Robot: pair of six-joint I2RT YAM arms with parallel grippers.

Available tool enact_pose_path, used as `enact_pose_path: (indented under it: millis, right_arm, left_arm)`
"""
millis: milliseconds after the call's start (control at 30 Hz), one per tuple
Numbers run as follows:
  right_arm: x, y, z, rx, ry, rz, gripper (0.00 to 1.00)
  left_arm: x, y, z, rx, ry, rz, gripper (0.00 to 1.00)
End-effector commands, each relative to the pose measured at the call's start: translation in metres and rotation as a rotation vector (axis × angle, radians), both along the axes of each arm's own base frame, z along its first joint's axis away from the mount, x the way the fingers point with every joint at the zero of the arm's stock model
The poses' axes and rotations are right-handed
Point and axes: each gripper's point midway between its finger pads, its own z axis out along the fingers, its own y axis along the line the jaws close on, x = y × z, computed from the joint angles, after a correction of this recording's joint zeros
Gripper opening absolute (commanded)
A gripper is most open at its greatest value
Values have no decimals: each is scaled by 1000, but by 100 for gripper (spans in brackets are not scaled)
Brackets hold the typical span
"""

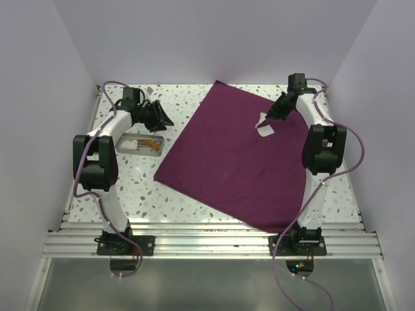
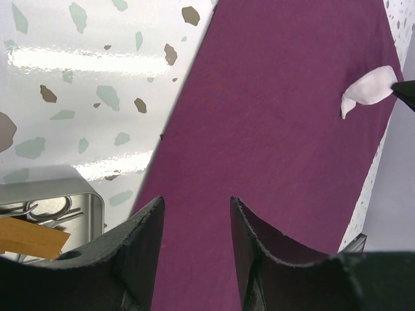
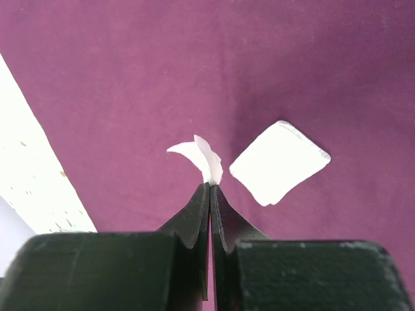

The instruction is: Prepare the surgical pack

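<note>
Table (image 1: 142, 188): speckled white top, everything rests on it.
Cloth (image 1: 233, 155): plum-purple sheet spread flat and turned at an angle, covering the middle and right of the table.
Tray (image 2: 97, 207): small, shiny metal, on bare table just left of the cloth (instruments (image 2: 45, 208) lie inside).
Left gripper (image 2: 194, 204): jaws about half apart with nothing between them, near the tray and the cloth's left edge.
Right gripper (image 3: 209, 186): jaws pressed together on a crumpled gauze piece (image 3: 198, 155), over the cloth's far right part.
Gauze square (image 3: 279, 162): flat on the cloth, just beside the pinched piece.
</note>
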Motion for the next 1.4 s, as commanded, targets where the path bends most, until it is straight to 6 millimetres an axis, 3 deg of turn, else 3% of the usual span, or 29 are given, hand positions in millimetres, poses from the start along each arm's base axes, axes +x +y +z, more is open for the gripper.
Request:
enact_pose_path:
  millis: [0,167,900,1367]
  right_arm:
    - [11,2,6,29,-27,-26,0]
    - [0,-3,-14,10,20,-31,0]
    - [-19,-34,-34,-61,70,-59,0]
    - [-29,-33,-50,-52,117,-47,0]
  left_arm:
    - [11,1,9,-4,-48,-13,49]
    - [12,3,8,-1,-45,-10,49]
    - [12,3,3,-12,-31,-12,49]
    - [10,2,0,-17,-23,-11,49]
